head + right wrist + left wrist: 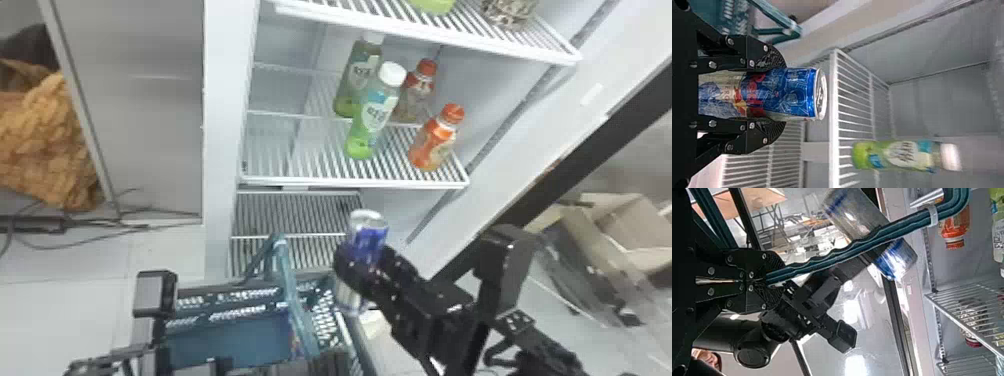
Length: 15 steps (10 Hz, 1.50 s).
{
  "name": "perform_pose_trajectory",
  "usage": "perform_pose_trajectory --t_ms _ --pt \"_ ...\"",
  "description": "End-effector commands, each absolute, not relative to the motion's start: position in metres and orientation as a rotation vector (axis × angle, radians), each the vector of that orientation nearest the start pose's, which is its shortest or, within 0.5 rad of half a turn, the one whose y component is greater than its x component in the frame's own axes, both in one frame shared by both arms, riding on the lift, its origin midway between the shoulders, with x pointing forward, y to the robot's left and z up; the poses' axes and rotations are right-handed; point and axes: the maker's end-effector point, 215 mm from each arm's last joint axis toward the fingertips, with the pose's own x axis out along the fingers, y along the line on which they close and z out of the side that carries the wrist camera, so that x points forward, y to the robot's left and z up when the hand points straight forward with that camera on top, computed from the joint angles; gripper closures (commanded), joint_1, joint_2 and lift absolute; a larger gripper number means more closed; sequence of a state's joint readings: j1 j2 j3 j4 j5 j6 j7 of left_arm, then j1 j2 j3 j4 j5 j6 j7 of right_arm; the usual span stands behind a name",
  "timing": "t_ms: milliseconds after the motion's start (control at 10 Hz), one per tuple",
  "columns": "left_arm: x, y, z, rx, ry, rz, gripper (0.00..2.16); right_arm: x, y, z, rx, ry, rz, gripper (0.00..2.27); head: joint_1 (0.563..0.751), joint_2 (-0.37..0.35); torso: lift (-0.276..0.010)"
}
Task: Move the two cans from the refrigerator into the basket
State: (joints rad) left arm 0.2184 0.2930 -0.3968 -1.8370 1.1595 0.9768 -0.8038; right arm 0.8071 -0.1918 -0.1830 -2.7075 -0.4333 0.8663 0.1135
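Note:
In the head view, my right gripper (364,267) is shut around a blue and silver can (369,234), tilted at the right side of the teal basket (227,335). My right gripper (774,94) holds the can (789,93) between its two fingers in the right wrist view. Low in the head view, my left gripper (330,362) is at the basket's handle (292,290). The left wrist view shows my left gripper (770,279) closed on that handle (836,252). Something red and blue lies in the basket, partly behind the handle.
Refrigerator shelves (350,182) stand ahead, with green bottles (376,112) and orange-capped bottles (436,137) on the middle one. The refrigerator's side frame (220,150) rises left of the shelves. Cardboard boxes (615,225) are at the far right.

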Motion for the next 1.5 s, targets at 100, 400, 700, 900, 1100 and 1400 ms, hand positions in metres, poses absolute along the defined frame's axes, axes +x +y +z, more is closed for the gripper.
perform_pose_trajectory --t_ms 100,400,700,900,1100,1400 --pt "0.215 -0.086 -0.334 -1.190 0.853 -1.501 1.19 0.304 -0.174 -0.364 0.185 0.642 0.345 1.06 0.695 -0.350 -0.276" --pt "0.216 -0.087 -0.334 -1.191 0.849 -1.501 1.19 0.291 -0.163 -0.387 0.220 0.732 0.386 0.77 0.695 -0.350 -0.276" --pt "0.216 -0.087 -0.334 -1.191 0.849 -1.500 1.19 0.295 -0.162 -0.387 0.235 0.720 0.396 0.16 0.695 -0.350 -0.276" --pt "0.217 -0.087 -0.333 -1.193 0.845 -1.500 1.19 0.308 -0.173 -0.371 0.208 0.651 0.371 0.10 0.695 -0.350 -0.276" --pt "0.216 -0.087 -0.333 -1.197 0.844 -1.499 1.19 0.318 -0.184 -0.356 0.180 0.591 0.342 0.10 0.695 -0.350 -0.276" --pt "0.217 -0.087 -0.332 -1.195 0.842 -1.500 1.19 0.339 -0.197 -0.318 0.139 0.439 0.303 0.10 0.695 -0.350 -0.276"
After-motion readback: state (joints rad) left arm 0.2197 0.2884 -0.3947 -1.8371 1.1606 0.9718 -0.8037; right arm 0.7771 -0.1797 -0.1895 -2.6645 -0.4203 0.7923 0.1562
